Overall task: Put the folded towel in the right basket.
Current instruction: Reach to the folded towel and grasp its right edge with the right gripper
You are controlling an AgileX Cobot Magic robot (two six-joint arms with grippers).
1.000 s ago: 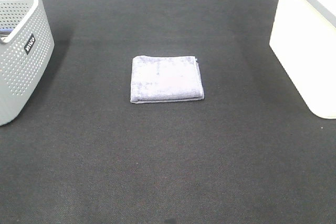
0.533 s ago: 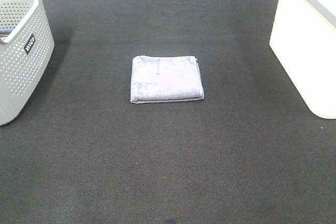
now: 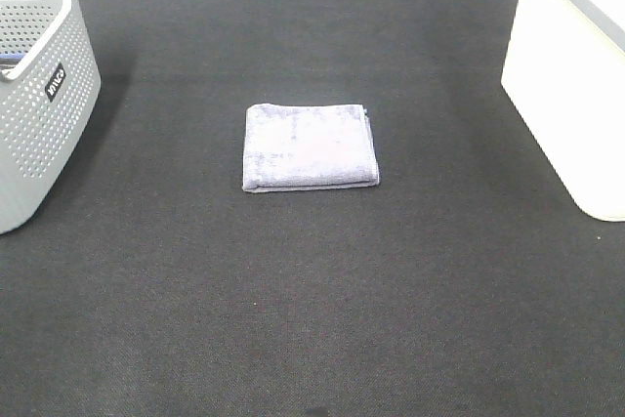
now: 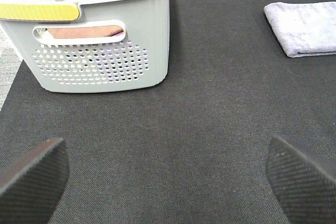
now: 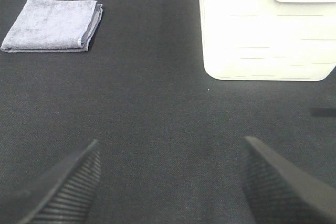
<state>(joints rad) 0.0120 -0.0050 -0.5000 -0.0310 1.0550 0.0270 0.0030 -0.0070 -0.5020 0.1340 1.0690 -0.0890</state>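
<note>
A folded lavender towel [image 3: 310, 146] lies flat on the black mat in the middle of the exterior view; it also shows in the left wrist view [image 4: 304, 28] and the right wrist view [image 5: 53, 24]. The right basket [image 3: 576, 75] is white and stands at the right edge; the right wrist view shows its wall [image 5: 268, 35]. My left gripper [image 4: 168, 179] is open and empty, hovering over bare mat near the grey basket. My right gripper [image 5: 170, 182] is open and empty, over bare mat short of the white basket. Neither gripper shows in the exterior view.
A grey perforated basket [image 3: 39, 95] stands at the left edge; the left wrist view [image 4: 100, 51] shows folded cloths and a dark object inside it. The black mat [image 3: 312, 290] covers the whole work surface.
</note>
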